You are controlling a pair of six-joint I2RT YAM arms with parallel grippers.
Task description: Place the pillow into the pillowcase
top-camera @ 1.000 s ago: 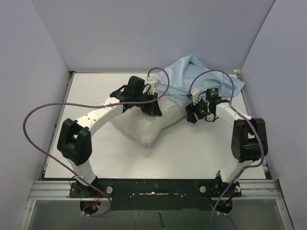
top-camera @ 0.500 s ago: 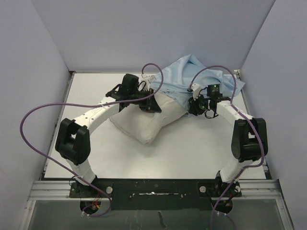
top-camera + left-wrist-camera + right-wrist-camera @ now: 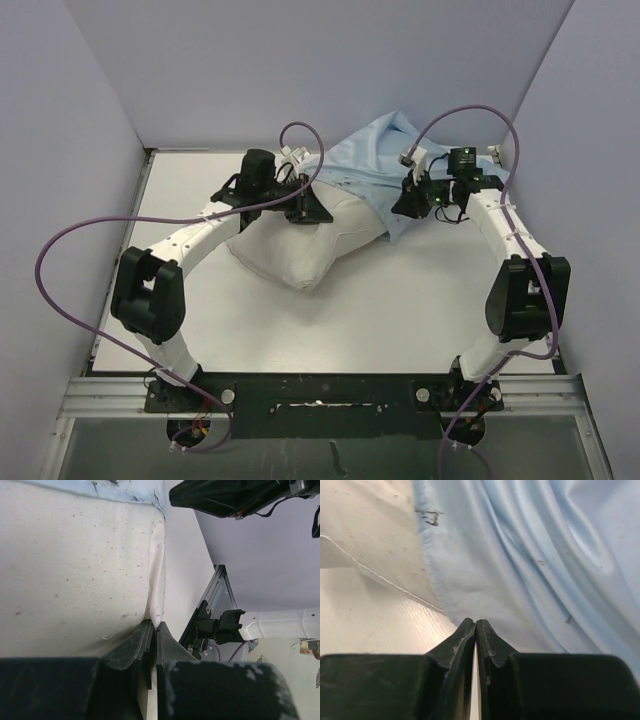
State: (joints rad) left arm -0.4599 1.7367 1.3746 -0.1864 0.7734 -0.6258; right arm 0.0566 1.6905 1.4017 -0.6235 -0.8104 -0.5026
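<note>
The off-white pillow (image 3: 290,250) lies mid-table, its far end tucked under the light blue pillowcase (image 3: 370,160). My left gripper (image 3: 318,212) is shut on the pillow's seamed edge; in the left wrist view the jaws (image 3: 155,626) pinch that thin seam, with the pillow (image 3: 75,570) filling the left and the pillowcase hem (image 3: 125,487) at the top. My right gripper (image 3: 400,208) sits at the pillowcase's near hem. In the right wrist view its jaws (image 3: 476,622) are closed together above the edge of the blue pillowcase (image 3: 530,555), the pillow (image 3: 365,520) showing beside it.
Purple-grey walls box in the white table (image 3: 190,190) on the left, back and right. A metal rail (image 3: 320,392) with both arm bases runs along the near edge. Purple cables (image 3: 60,250) loop above both arms.
My right gripper has closed and moved back along the pillowcase hem. The left gripper has drawn the pillow slightly up and back.
</note>
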